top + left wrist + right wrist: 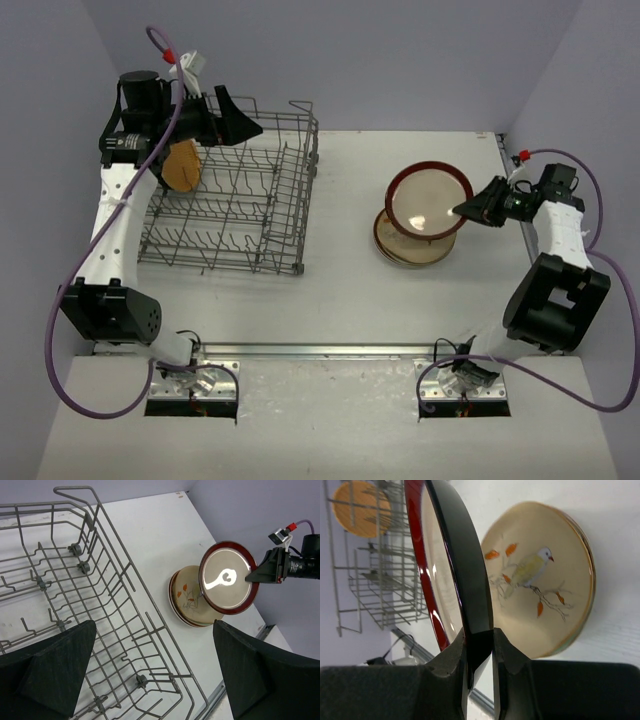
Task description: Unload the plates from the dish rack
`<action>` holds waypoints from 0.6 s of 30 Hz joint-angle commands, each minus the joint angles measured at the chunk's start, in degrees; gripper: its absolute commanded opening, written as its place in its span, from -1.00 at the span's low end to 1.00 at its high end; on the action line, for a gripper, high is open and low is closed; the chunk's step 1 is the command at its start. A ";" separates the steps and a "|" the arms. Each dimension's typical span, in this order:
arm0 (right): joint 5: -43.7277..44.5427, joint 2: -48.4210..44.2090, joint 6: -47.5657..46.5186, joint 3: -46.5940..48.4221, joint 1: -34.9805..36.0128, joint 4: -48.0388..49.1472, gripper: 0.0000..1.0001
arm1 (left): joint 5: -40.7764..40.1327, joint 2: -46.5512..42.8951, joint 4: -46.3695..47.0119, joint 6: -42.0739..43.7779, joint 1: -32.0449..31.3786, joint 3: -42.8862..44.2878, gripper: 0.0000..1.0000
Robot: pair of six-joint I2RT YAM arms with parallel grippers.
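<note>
The grey wire dish rack stands at the left. One tan plate stands upright at its back left, also seen in the right wrist view. My left gripper hovers open over the rack's back edge, with nothing between its fingers. My right gripper is shut on the rim of the red-rimmed plate, holding it tilted just above a stack of plates. The stack's top plate is cream with a bird and leaves.
The rack's raised wire side lies between the left gripper and the stack. A metal rail runs along the table's near edge. Purple walls close in the left, back and right.
</note>
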 commanded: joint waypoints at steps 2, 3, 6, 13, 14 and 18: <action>-0.47 1.90 -7.34 3.83 0.92 -8.93 -1.00 | -0.51 0.10 0.63 -0.07 0.09 0.78 1.00; 0.28 2.53 -7.26 3.83 0.92 -8.97 -1.00 | -0.72 -0.08 0.63 -0.01 0.11 0.55 1.00; 1.70 5.16 -6.74 4.55 0.92 -9.43 -1.00 | -1.35 -0.47 0.37 0.61 0.21 0.10 1.00; 2.12 12.81 -6.19 8.47 0.97 -11.72 -1.00 | -4.47 -0.58 -0.41 1.39 0.37 -0.31 1.00; 2.43 13.47 -6.15 8.82 1.01 -11.79 -1.00 | -5.08 -0.58 -0.55 1.47 0.44 -0.34 1.00; 4.19 14.65 -6.45 9.85 1.42 -12.11 -0.91 | -8.12 -0.58 -1.27 1.88 0.85 -0.34 1.00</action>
